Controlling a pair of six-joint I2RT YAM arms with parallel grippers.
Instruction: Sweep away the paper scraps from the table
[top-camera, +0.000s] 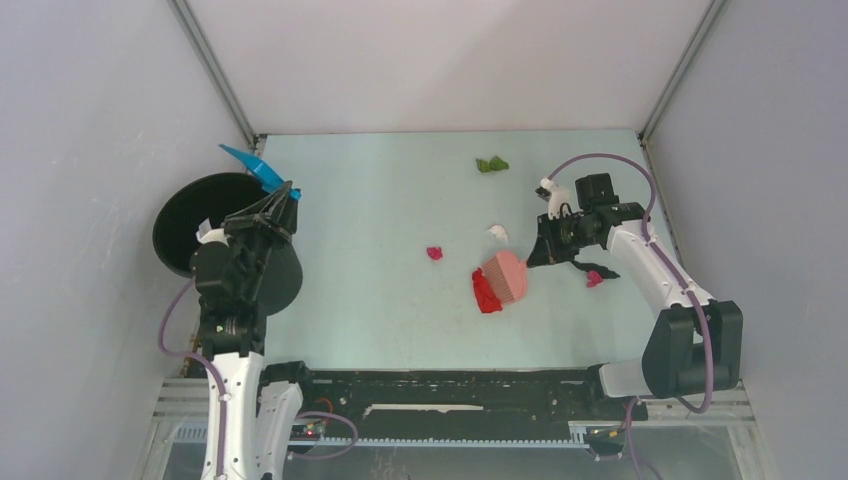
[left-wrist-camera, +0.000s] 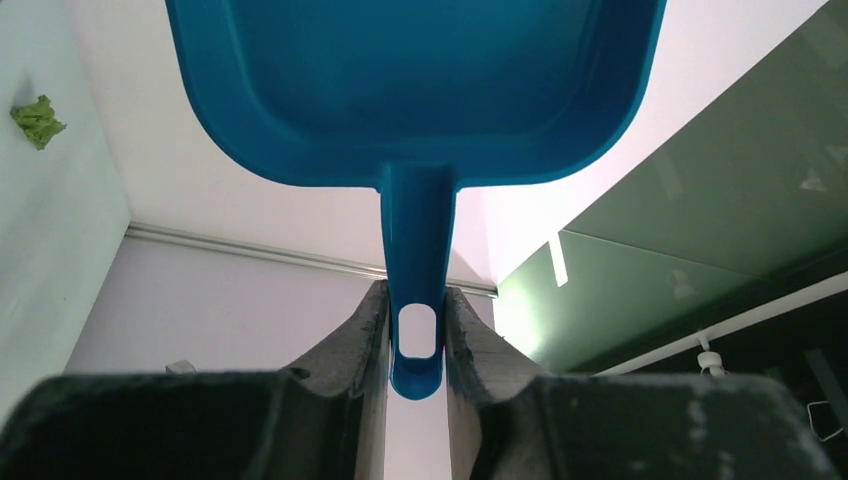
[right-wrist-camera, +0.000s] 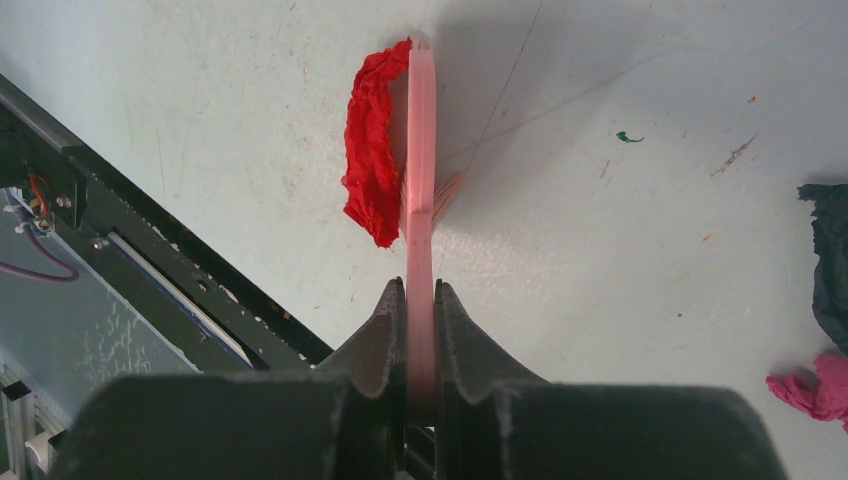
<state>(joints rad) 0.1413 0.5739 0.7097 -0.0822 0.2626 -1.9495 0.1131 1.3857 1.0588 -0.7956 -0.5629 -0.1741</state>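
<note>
Only overhead, white scrap (top-camera: 497, 232), crimson scrap (top-camera: 434, 253)

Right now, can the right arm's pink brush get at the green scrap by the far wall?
Probably yes: only bare table and a small white scrap lie between the pink brush and green scrap.

The red paper scrap (right-wrist-camera: 370, 160) is crinkled, the dustpan (left-wrist-camera: 415, 90) and brush (right-wrist-camera: 421, 200) smooth plastic, the table (right-wrist-camera: 620, 250) matt and scuffed.

Open table (top-camera: 380, 310) left of red scrap (top-camera: 486, 293)
</note>
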